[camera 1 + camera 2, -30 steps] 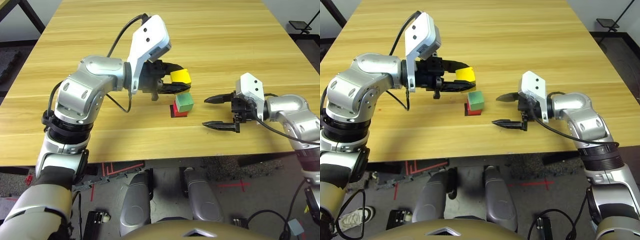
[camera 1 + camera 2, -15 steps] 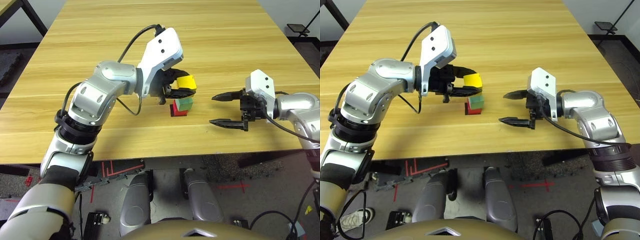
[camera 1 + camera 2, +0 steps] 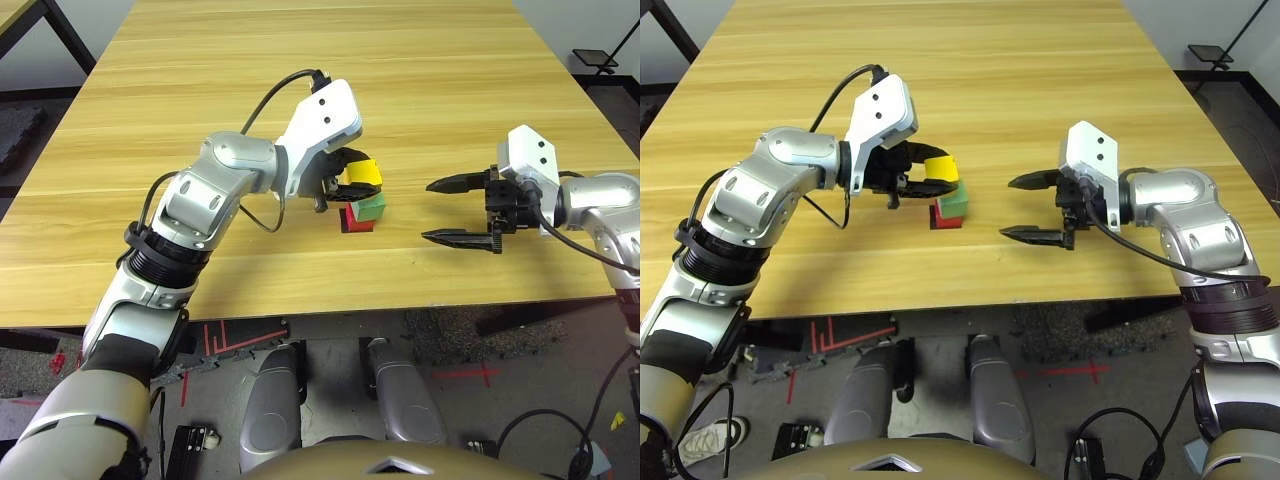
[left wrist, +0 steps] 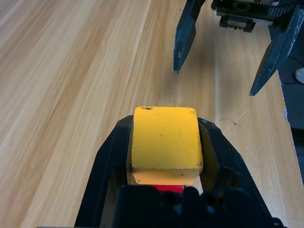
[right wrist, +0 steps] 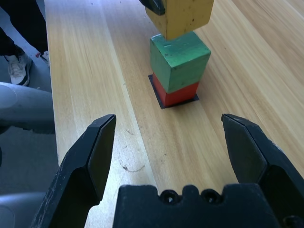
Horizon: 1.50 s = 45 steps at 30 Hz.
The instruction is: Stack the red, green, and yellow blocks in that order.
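Left eye view: left gripper (image 3: 362, 181) has lowered, jaws pinching yellow block (image 3: 364, 173) just above green block (image 3: 371, 207); red block (image 3: 355, 217) mostly hidden. Left wrist view: red sliver under yellow. Right wrist view: right gripper (image 5: 173, 152) jaws spread, bare desk (image 5: 85, 71) between it and stack
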Each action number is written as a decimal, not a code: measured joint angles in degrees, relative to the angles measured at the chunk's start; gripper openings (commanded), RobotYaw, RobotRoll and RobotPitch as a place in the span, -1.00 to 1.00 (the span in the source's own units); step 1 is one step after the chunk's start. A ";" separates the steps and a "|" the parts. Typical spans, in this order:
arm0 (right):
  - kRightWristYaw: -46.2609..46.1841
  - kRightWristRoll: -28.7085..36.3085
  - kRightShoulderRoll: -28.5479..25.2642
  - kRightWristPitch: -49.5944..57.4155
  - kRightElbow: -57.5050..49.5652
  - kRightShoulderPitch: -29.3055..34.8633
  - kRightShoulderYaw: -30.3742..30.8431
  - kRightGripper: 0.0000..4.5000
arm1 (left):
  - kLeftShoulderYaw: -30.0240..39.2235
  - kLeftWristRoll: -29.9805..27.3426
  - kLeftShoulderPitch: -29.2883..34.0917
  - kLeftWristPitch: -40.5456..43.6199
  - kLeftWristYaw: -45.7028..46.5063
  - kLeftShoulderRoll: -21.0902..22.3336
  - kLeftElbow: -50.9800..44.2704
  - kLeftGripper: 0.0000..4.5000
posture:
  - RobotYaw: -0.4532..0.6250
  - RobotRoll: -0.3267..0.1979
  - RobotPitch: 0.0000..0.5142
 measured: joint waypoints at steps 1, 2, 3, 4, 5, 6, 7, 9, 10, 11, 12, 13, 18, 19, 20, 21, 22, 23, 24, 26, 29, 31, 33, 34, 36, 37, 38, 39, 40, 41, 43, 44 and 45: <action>-0.08 0.00 0.15 0.07 -0.02 0.00 0.08 1.00 | -0.05 0.01 0.00 0.18 0.01 -0.35 0.00 -0.10 | 0.33 0.44 -0.33; -0.14 0.00 0.18 0.12 -0.04 0.00 0.16 1.00 | -0.24 0.05 0.00 0.37 0.03 -0.81 0.01 -0.10 | 0.33 0.44 -0.32; -0.18 0.00 0.18 0.13 -0.07 0.00 0.17 1.00 | -0.39 0.09 0.00 0.46 0.09 -1.13 0.02 -0.10 | 0.33 0.43 -0.32; -0.21 0.00 0.18 0.15 -0.10 0.00 0.17 1.00 | -0.60 0.11 0.00 0.48 0.15 -1.51 0.03 -0.10 | 0.33 0.43 -0.32; -0.26 0.00 0.19 0.19 -0.13 0.00 0.17 1.00 | -0.81 0.12 0.00 0.49 0.23 -1.80 0.08 -0.10 | 0.33 0.43 -0.31; -0.32 0.00 0.19 0.27 -0.17 0.01 0.17 1.00 | -0.98 0.13 0.00 0.50 0.32 -2.02 0.22 -0.10 | 0.33 0.43 -0.31; -0.39 0.00 0.19 0.39 -0.18 0.01 0.17 1.00 | -1.00 0.16 -0.01 0.55 0.56 -2.33 0.56 -0.10 | 0.33 0.43 -0.31; -0.48 0.01 0.19 0.52 -0.20 0.02 0.17 1.00 | -1.00 0.20 -0.03 0.62 0.85 -2.89 1.23 -0.10 | 0.32 0.43 -0.30; -0.54 0.02 0.19 0.57 -0.23 0.02 0.17 1.00 | -1.01 0.24 -0.03 0.64 0.99 -3.10 1.62 -0.10 | 0.32 0.43 -0.30; -0.60 0.05 0.19 0.62 -0.29 0.03 0.17 1.00 | -1.01 0.36 -0.03 0.64 1.11 -3.13 1.89 -0.11 | 0.32 0.42 -0.30; -0.63 0.09 0.19 0.67 -0.34 0.07 0.17 1.00 | -1.00 0.48 -0.04 0.64 1.19 -3.14 2.15 -0.11 | 0.32 0.42 -0.30; -0.64 0.18 0.19 0.71 -0.37 0.08 0.17 1.00 | -1.00 0.55 -0.04 0.64 1.24 -3.20 2.35 -0.11 | 0.32 0.42 -0.30; -0.66 0.37 0.19 0.74 -0.39 0.10 0.17 1.00 | -0.97 1.19 -0.21 0.47 1.63 -3.48 3.71 -0.11 | 0.33 0.42 -0.29; -0.66 0.38 0.21 0.74 -0.39 0.10 0.17 1.00 | -0.96 1.27 -0.28 0.46 1.66 -3.48 3.80 -0.11 | 0.33 0.42 -0.29; -0.67 0.38 0.24 0.74 -0.39 0.10 0.17 1.00 | -0.97 1.34 -0.29 0.45 1.66 -3.48 3.80 -0.11 | 0.33 0.42 -0.29; -0.67 0.38 0.33 0.74 -0.39 0.10 0.17 1.00 | -0.96 1.36 -0.29 0.44 1.64 -3.48 3.80 -0.11 | 0.33 0.42 -0.29; -0.67 0.38 0.43 0.74 -0.39 0.10 0.19 1.00 | -0.97 1.36 -0.29 0.44 1.62 -3.48 3.79 -0.11 | 0.33 0.42 -0.29; -0.66 0.37 0.50 0.73 -0.38 0.10 0.24 1.00 | -0.97 1.36 -0.29 0.44 1.60 -3.48 3.78 -0.11 | 0.33 0.42 -0.29; -0.66 0.37 0.54 0.73 -0.38 0.10 0.34 1.00 | -0.97 1.36 -0.29 0.44 1.56 -3.48 3.76 -0.11 | 0.33 0.42 -0.29; -0.66 0.37 0.67 0.71 -0.37 0.10 0.43 1.00 | -0.97 1.34 -0.29 0.44 1.23 -3.46 3.72 -0.11 | 0.33 0.42 -0.29; -0.66 0.33 0.76 0.48 -0.27 0.10 0.47 1.00 | -0.98 1.32 -0.28 0.45 0.91 -3.46 3.59 -0.11 | 0.33 0.42 -0.29; -0.66 0.31 0.81 0.19 -0.20 0.10 0.51 1.00 | -0.99 1.33 -0.28 0.45 0.74 -3.46 3.43 -0.11 | 0.33 0.42 -0.31; -0.66 0.28 0.85 -0.04 -0.11 0.10 0.58 1.00 | -0.99 1.33 -0.28 0.46 0.69 -3.49 3.40 -0.11 | 0.33 0.41 -0.31; -0.66 0.27 0.88 -0.08 -0.10 0.10 0.61 1.00 | -0.99 1.34 -0.28 0.45 0.69 -3.53 3.40 -0.11 | 0.33 0.42 -0.31; -0.66 0.22 0.94 -0.26 -0.07 0.10 0.68 1.00 | -0.99 1.36 -0.28 0.45 0.69 -3.82 3.42 -0.11 | 0.33 0.42 -0.32; -0.65 0.21 0.97 -0.37 -0.07 0.10 0.71 1.00 | -0.99 1.39 -0.28 0.45 0.69 -3.99 3.46 -0.11 | 0.33 0.42 -0.32; -0.65 0.18 0.99 -0.46 -0.05 0.10 0.72 1.00 | -0.99 1.42 -0.28 0.45 0.70 -4.04 3.47 -0.11 | 0.33 0.42 -0.32; -0.65 0.15 1.00 -0.51 -0.03 0.10 0.72 1.00 | -0.99 1.44 -0.28 0.45 0.71 -4.09 3.47 -0.11 | 0.33 0.42 -0.32; -0.65 0.13 1.01 -0.61 -0.01 0.10 0.73 1.00 | -0.99 1.45 -0.28 0.45 0.72 -4.15 3.47 -0.11 | 0.33 0.42 -0.32; -0.65 0.08 1.03 -0.78 0.02 0.11 0.75 1.00 | -0.99 1.45 -0.28 0.46 0.75 -4.26 3.47 -0.11 | 0.32 0.42 -0.33; -0.65 -0.04 1.09 -1.10 0.05 0.12 0.86 1.00 | -0.99 1.45 -0.28 0.48 0.78 -4.41 3.46 -0.11 | 0.32 0.42 -0.33; -0.65 -0.08 1.11 -1.15 0.07 0.13 0.90 1.00 | -0.98 1.44 -0.28 0.50 0.78 -4.44 3.46 -0.11 | 0.32 0.42 -0.33; -0.65 -0.09 1.15 -1.19 0.12 0.14 0.93 1.00 | -0.99 1.44 -0.28 0.54 0.77 -4.47 3.46 -0.11 | 0.32 0.42 -0.33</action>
